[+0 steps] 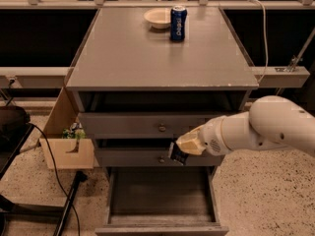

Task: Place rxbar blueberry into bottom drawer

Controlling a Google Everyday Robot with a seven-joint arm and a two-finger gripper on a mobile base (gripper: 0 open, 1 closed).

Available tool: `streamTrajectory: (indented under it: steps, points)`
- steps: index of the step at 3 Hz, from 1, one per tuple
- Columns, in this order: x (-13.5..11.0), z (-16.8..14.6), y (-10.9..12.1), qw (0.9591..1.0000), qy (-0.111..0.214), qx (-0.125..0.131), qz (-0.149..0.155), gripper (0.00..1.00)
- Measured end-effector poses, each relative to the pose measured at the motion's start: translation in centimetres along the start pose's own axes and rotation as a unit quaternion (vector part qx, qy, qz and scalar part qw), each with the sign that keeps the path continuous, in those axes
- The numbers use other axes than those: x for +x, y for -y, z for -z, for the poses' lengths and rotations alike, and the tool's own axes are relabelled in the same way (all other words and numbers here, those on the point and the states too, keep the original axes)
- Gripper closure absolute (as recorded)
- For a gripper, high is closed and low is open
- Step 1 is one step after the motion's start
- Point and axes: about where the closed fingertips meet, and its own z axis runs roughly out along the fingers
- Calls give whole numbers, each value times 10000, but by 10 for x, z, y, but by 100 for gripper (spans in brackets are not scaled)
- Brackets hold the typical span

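Tool [185,146] gripping rxbar blueberry [176,153], before middle drawer [129,157] front, above open bottom drawer [158,196]

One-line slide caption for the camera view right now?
Gripper, jaws shut on the rxbar blueberry, hangs in front of the middle drawer, above the open bottom drawer.

No legible text, brand or number is recorded. Pale markings are noted on the blue soda can [178,22] on the cabinet top [147,58], but they cannot be read. The wrapper of the rxbar blueberry [175,156], clamped in the gripper [180,150] before the middle drawer [128,157], shows no readable lettering.
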Motion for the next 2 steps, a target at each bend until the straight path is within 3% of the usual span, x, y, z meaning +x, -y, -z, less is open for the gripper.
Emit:
streamTrajectory:
  steps: [2]
  points:
    - [33,-54,-9,9988,258,-409,-83,100]
